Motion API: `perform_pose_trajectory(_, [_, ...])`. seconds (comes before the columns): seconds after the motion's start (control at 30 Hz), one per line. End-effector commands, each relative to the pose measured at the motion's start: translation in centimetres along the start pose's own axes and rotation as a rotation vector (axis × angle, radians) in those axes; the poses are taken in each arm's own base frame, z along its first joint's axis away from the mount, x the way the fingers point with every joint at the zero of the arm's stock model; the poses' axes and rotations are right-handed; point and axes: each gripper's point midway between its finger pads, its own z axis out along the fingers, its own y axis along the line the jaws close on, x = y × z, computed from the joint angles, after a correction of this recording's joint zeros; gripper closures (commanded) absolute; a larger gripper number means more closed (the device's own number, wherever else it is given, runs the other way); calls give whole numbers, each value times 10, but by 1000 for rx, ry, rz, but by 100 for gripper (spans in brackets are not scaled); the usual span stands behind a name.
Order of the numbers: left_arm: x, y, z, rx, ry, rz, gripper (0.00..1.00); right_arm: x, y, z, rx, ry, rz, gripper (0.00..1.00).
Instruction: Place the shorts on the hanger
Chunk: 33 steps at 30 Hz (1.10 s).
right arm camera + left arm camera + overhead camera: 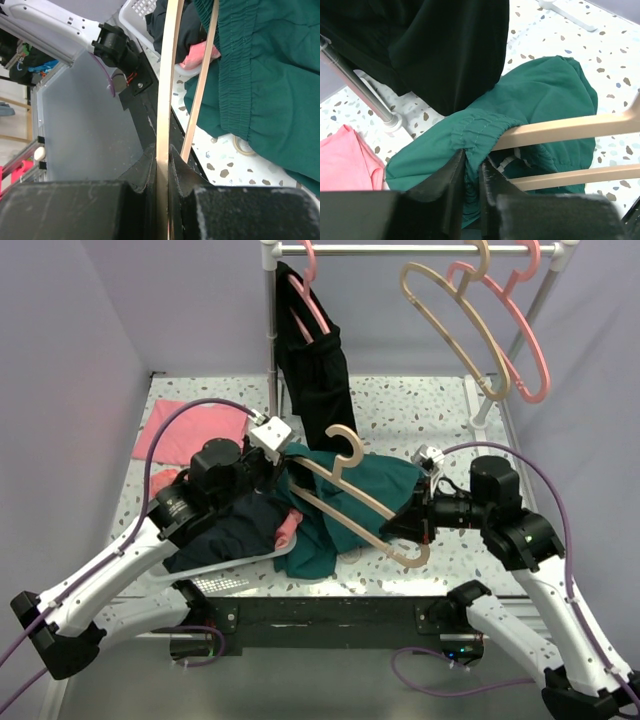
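**Shorts draped on a slanted hanger**

The shorts (545, 85) lie mid-table, waistband over the hanger (560, 129). Its long axis runs far-left to near-right, hook toward the rack (400, 250). The left gripper (472, 160) pinches the waistband, and the right gripper (162, 155) clamps a hanger bar. The white basket (215, 565) holds a dark garment (225, 525) and a pink cloth (288, 527).

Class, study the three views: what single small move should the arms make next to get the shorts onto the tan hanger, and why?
Probably the left gripper should draw the pinched waistband of the shorts further along the hanger, since only its tip seems tucked in while the right gripper clamps it.
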Motion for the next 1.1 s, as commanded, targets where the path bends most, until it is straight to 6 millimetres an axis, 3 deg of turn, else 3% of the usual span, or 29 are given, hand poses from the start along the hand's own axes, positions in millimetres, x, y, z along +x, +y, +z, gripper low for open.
perform_pose_trajectory(0.0, [-16, -20, 2, 98, -83, -13, 71, -34, 19, 11, -153, -110, -183, 100])
perform_pose_trajectory(0.17, [-12, -25, -4, 129, -60, -8, 58, -23, 4, 28, -166, -117, -152, 100])
perform_pose_trajectory(0.3, [-21, -37, -16, 211, -72, 16, 46, -26, -3, 35, -141, -129, -161, 100])
perform_pose_trajectory(0.4, [-35, -49, -35, 293, -135, 13, 40, -24, -6, 41, -140, -113, -152, 100])
perform_pose_trajectory(0.57, [-70, -56, -44, 334, -249, -34, 27, -19, -6, 48, -132, -92, -155, 100])
perform_pose_trajectory(0.77, [-90, -66, -34, 386, -284, -67, 22, -16, -8, 51, -118, -80, -150, 100])
perform_pose_trajectory(1.07, [-77, -47, -10, 240, -238, -73, 23, -16, -8, 52, -110, -80, -149, 100])
